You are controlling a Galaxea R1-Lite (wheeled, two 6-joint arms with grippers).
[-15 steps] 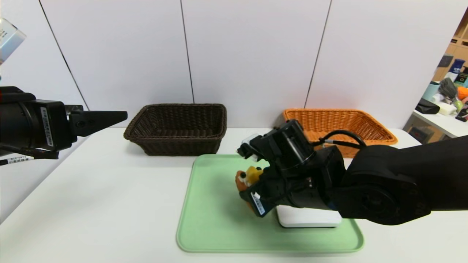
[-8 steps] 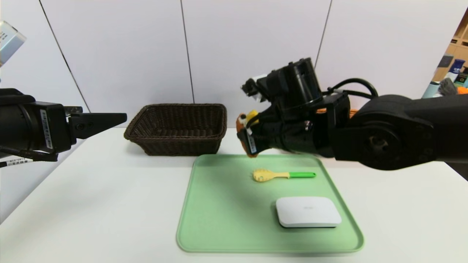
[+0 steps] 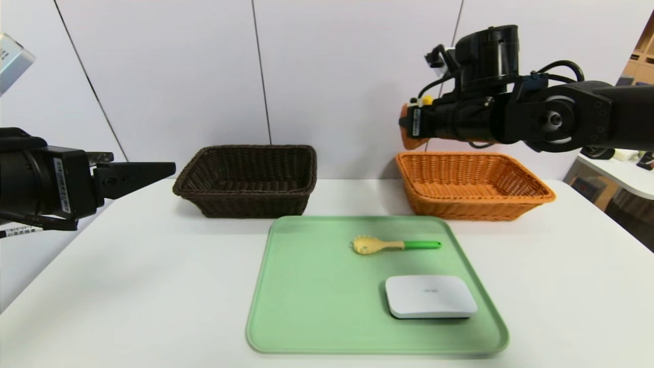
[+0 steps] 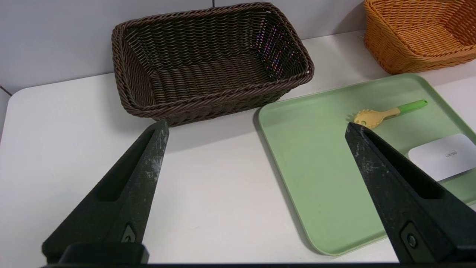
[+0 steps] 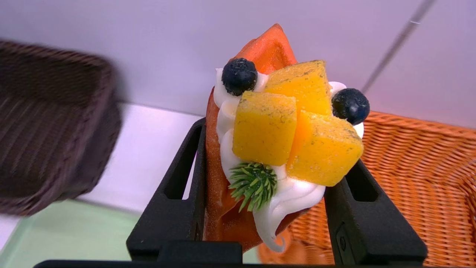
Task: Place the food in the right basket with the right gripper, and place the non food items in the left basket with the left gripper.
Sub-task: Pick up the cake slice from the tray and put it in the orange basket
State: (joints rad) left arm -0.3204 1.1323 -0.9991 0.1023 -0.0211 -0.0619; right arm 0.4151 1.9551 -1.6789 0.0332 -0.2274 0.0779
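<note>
While the pastry (image 5: 275, 149) is pinched in the right gripper (image 3: 409, 125), high above the orange basket's (image 3: 475, 184) near-left corner, lowering and release are called for; the left gripper (image 4: 256, 149) waits spread.

The right arm reached across at head height, its wrist level and its tool (image 3: 409, 125) closed around a held item, fingers (image 5: 178, 193) pressing both sides. The left arm sat high at the left edge, its tool (image 3: 153, 171) pointing inward, fingers (image 4: 137, 178) spread wide.
</note>
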